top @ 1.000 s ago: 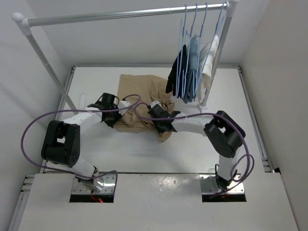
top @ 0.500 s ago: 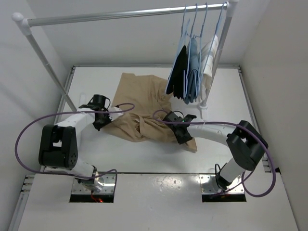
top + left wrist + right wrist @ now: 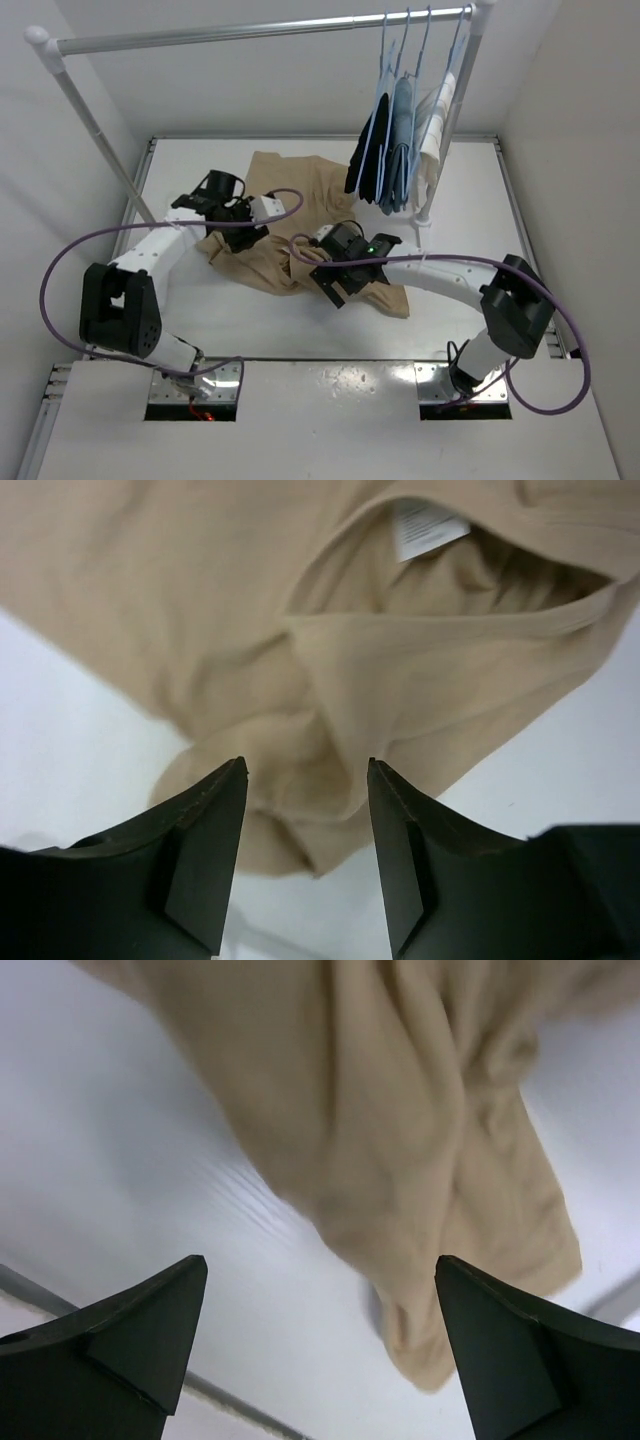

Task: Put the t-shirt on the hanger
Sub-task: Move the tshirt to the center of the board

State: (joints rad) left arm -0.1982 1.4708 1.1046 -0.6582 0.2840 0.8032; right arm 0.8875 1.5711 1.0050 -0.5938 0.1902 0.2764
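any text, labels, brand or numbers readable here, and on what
None can be read.
White tag inside the collar of the t-shirt, left wrist view: print too blurred to read.
Nothing else in any view shows writing.

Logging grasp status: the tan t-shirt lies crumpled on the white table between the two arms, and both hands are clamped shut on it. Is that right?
Not quite. The t-shirt does lie crumpled on the table between the arms, but neither hand is shut on it. The left hand and the right hand both stand open over the cloth, with nothing pinched between their fingers. The two wrist views show this.
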